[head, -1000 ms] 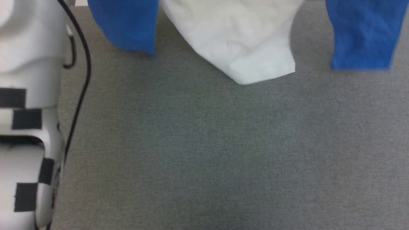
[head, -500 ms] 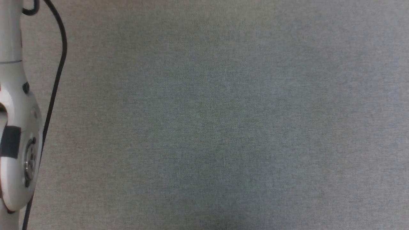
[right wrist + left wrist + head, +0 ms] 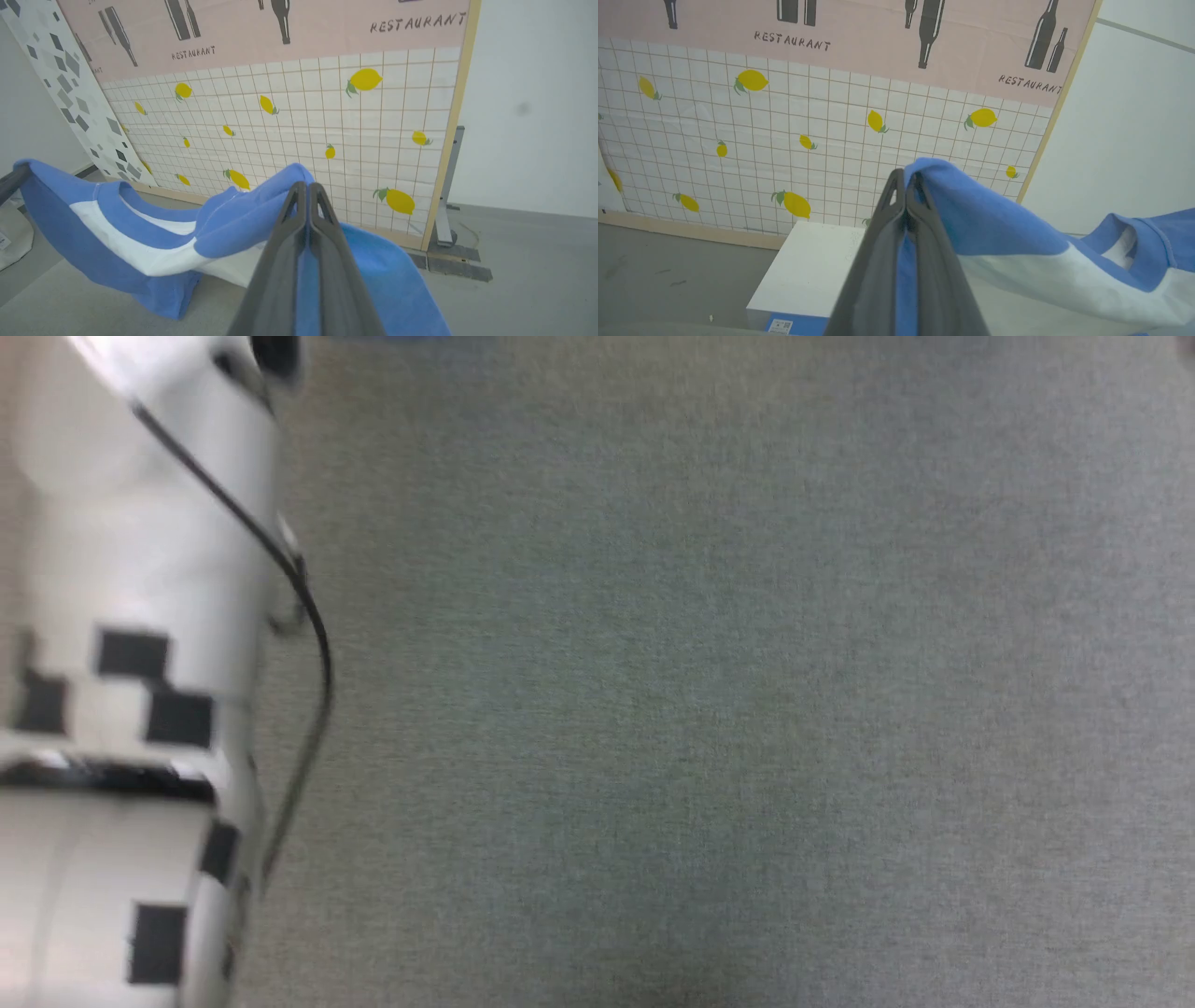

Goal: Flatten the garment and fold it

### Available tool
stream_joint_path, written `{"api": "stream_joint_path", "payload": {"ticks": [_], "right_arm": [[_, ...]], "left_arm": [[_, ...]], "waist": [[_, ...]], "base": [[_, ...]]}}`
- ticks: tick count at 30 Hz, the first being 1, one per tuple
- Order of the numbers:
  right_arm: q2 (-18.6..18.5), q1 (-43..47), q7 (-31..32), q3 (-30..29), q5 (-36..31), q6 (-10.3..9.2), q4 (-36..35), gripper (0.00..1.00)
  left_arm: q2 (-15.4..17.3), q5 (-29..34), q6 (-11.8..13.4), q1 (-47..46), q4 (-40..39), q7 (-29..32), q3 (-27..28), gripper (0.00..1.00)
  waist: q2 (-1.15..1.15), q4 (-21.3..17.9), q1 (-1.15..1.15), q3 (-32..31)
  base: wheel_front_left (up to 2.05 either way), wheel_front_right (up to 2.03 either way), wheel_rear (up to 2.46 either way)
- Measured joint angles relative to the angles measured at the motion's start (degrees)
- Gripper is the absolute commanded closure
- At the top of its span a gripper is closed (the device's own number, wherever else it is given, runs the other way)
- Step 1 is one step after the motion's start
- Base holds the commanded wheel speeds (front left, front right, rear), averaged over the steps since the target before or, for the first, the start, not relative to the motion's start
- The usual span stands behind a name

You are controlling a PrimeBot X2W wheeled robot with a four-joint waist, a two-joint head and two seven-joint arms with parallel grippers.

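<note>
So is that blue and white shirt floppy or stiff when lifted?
Probably very floppy: the garment sags between the left gripper and right gripper. Likely light too, since two small shut pinches seem enough to carry it.

I have the garment held up in the air, slung between my two tools. It is a white shirt with blue sleeves and a blue-trimmed neck opening. The left tool pinches blue shoulder cloth at its tips, and the fabric sags away to the right of that wrist view. The right tool is clamped on blue cloth too, with a sleeve hanging below it. The stretch between them droops, creased rather than flat.
</note>
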Motion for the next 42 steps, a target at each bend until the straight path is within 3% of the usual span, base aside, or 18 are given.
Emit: {"api": "stream_joint_path", "payload": {"ticks": [8,12,19,26,36,42], "right_arm": [[-4.5,26.3,-0.5,3.8,10.1,0.00,-9.2,1.00],[-4.5,40.9,1.3,3.3,14.3,-0.01,-13.1,1.00],[-5.0,59.0,6.1,0.7,14.8,-0.01,-16.8,1.00],[-5.3,71.6,13.4,-4.4,11.3,-0.01,-20.5,1.00],[-4.9,82.0,31.2,-10.5,3.8,-0.01,-31.7,1.00],[-1.7,83.6,36.9,-11.3,0.7,-0.01,-34.7,1.00]], "left_arm": [[-3.5,-3.0,-2.4,25.3,-5.4,-0.1,-0.1,1.00],[-4.8,-5.7,-3.2,39.3,-8.9,-0.3,-1.4,1.00],[-5.2,-9.8,-2.5,58.4,-14.8,6.2,-3.9,1.00],[-3.1,-10.3,1.0,70.6,-22.6,16.5,-5.9,1.00],[2.2,-11.5,9.6,82.1,-36.4,36.4,-8.8,1.00],[2.9,-11.7,11.7,83.2,-40.0,40.1,-8.9,1.00]], "waist": [[0.00,1.5,0.00,-8.7],[0.00,2.3,-0.01,-13.7],[0.00,3.2,-0.01,-21.7],[0.00,3.7,-0.01,-27.5],[0.00,3.5,-0.01,-30.9],[0.00,3.6,-0.01,-30.0]], "base": [[0.00,0.00,0.00],[0.00,0.00,0.00],[0.00,0.00,0.00],[0.00,0.00,0.00],[0.00,0.00,0.00],[0.00,0.00,0.00]]}}
